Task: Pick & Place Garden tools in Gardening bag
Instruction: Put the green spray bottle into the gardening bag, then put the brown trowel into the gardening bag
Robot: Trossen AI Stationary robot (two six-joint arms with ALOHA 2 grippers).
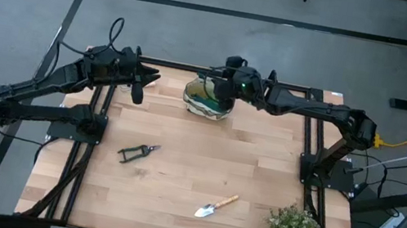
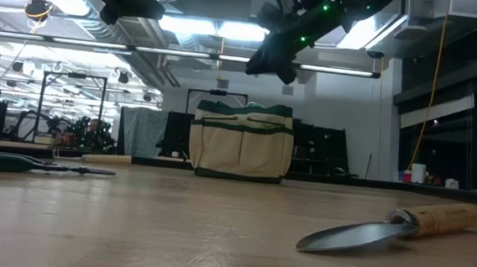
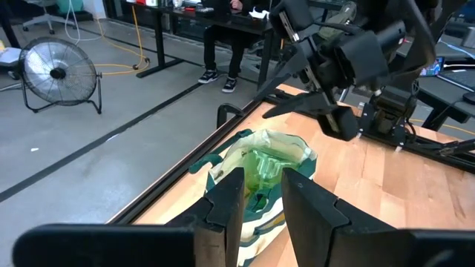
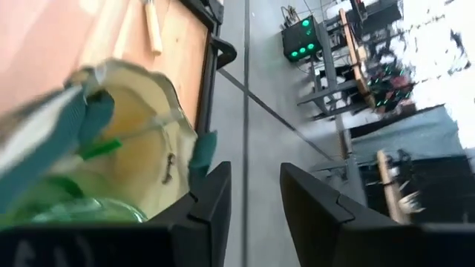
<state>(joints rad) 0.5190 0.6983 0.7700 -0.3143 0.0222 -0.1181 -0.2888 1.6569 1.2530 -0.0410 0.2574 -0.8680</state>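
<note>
Cream canvas bag (image 1: 208,98) sits at the desk's far edge, right gripper (image 1: 224,93) above it; shears (image 1: 137,152) and trowel (image 1: 215,206) still lie out. From the left wrist, left gripper (image 3: 261,194) is part open, empty (spray bottle (image 3: 261,167) already inside). Right wrist: jaws parted, holding nothing.
</note>
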